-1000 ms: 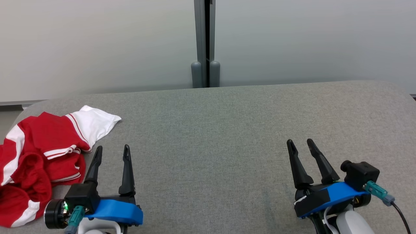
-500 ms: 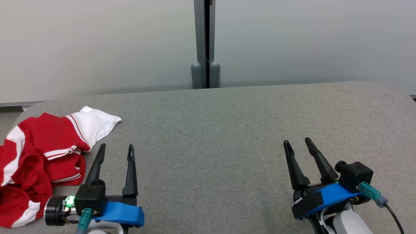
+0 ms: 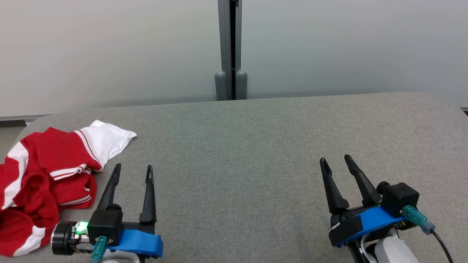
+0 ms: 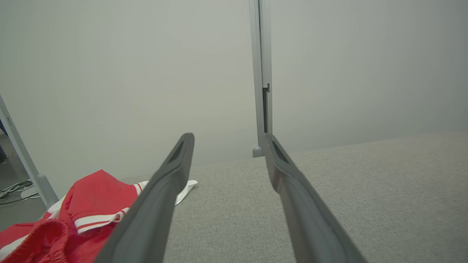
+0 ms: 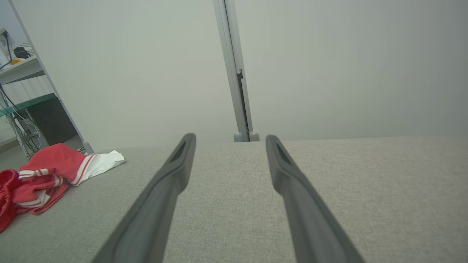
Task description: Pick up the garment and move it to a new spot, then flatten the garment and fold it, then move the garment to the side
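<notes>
The red-and-white garment (image 3: 44, 171) is lying crumpled at the grey table's (image 3: 237, 146) left end, unmoved. Just beside it, the left gripper (image 3: 133, 167) is holding still, fingers spread, empty. The right gripper (image 3: 334, 158) is hovering almost where it was, spread and empty too.

Nothing for you to read right now. The garment (image 3: 55, 153) gives you red cloth and white stripes, with no lettering or logo that can be made out. The table (image 3: 234, 146) is plain grey weave. You have no legible label, number or sign in any view.
</notes>
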Controlling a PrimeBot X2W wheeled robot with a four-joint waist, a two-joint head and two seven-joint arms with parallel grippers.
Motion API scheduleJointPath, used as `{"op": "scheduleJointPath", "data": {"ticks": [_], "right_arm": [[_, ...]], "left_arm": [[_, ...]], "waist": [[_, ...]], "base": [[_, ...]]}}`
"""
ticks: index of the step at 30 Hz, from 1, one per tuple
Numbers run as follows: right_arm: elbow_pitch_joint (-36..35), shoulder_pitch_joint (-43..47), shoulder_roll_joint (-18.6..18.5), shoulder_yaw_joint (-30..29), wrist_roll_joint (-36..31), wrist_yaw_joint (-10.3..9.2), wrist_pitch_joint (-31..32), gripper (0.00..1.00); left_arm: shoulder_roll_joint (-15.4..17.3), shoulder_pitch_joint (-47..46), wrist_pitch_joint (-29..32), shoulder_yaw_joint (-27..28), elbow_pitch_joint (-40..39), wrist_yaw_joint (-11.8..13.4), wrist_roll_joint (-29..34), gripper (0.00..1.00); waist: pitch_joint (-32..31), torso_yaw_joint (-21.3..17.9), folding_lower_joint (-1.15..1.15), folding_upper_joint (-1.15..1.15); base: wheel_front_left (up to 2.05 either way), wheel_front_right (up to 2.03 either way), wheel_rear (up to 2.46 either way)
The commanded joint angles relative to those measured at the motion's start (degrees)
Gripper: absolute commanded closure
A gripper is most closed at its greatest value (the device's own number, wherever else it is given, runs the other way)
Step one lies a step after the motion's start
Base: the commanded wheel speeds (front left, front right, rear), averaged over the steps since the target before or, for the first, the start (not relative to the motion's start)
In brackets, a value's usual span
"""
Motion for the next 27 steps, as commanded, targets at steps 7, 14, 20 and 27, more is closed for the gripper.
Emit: {"op": "scheduleJointPath", "data": {"ticks": [7,14,20,27], "right_arm": [[0.34,-0.30,0.28,-0.41,-0.26,0.10,-0.31,0.00],[0.34,-0.10,0.37,-1.06,-0.78,0.07,-0.31,0.00],[0.20,-0.06,0.50,-0.65,-1.39,0.07,-0.25,0.00],[0.17,0.26,0.68,0.75,-0.65,0.07,-0.24,0.00]], "left_arm": [[-0.21,-0.01,-0.27,0.45,0.40,-0.33,0.02,0.00],[-0.32,-0.42,-0.27,0.91,0.98,-0.59,-0.29,0.00],[-0.65,-0.61,-0.27,1.79,1.63,-0.88,-1.09,0.00],[-1.08,-0.50,-0.23,3.76,2.34,-0.69,-2.33,0.00]], "waist": [[-0.18,0.15,0.00,0.00],[-0.17,0.68,0.00,0.00],[-0.04,2.43,0.00,0.00],[0.02,6.32,0.00,0.00]], "base": [[0.00,0.00,0.00],[0.00,0.00,0.00],[0.00,0.00,0.00],[0.00,0.00,0.00]]}}
